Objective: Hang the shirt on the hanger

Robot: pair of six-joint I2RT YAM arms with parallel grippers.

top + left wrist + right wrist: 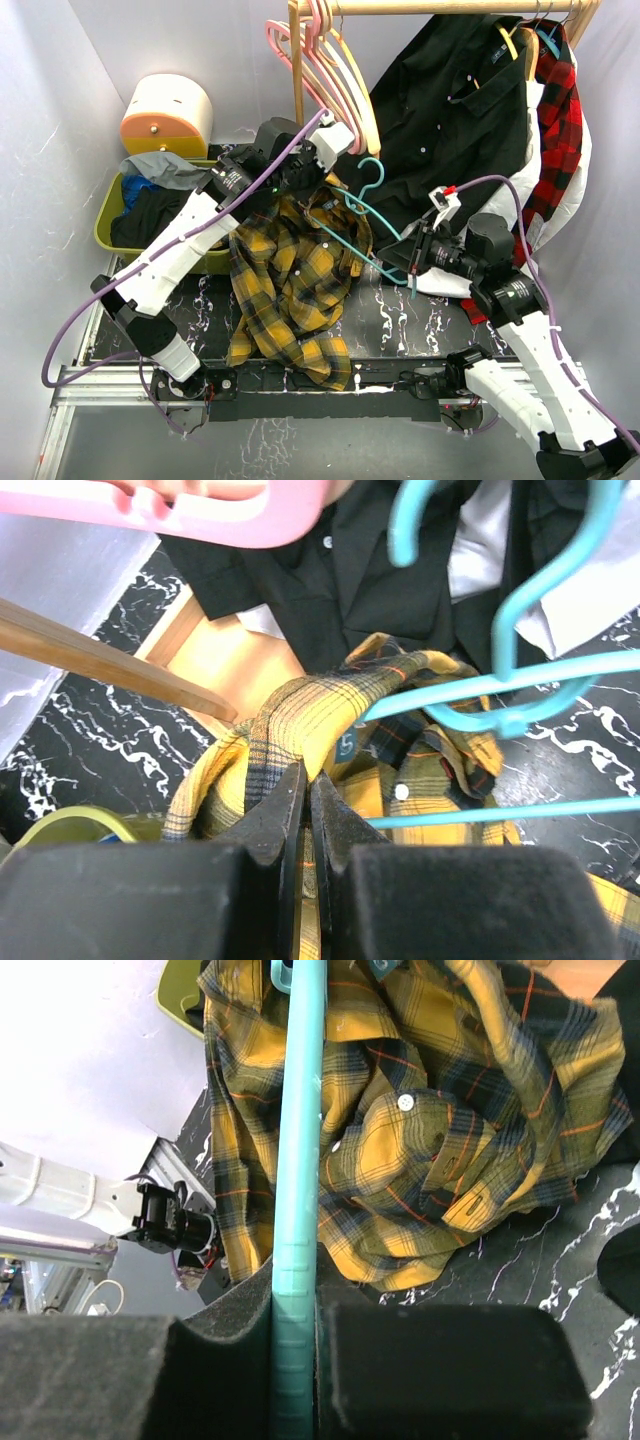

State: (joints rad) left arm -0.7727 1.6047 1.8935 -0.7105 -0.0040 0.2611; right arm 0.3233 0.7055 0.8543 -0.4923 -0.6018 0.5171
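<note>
The yellow-and-black plaid shirt [290,285] hangs bunched from my left gripper [303,188], which is shut on its collar area, its lower part resting on the table. In the left wrist view the collar fold [300,720] sits pinched at my left gripper [308,780]. The teal hanger [362,235] runs from the shirt's collar to my right gripper [414,268], which is shut on one end of it. In the right wrist view the hanger's arm [300,1160] is clamped by my right gripper [297,1305], with the shirt [430,1130] behind it. The hanger's hook [520,590] shows in the left wrist view.
A rack bar [450,8] at the back carries pink hangers [320,70], cream hangers [355,90], a black shirt [450,110] and a red plaid shirt [560,130]. A green bin of clothes [130,215] stands at left, a round yellow box [165,115] behind it.
</note>
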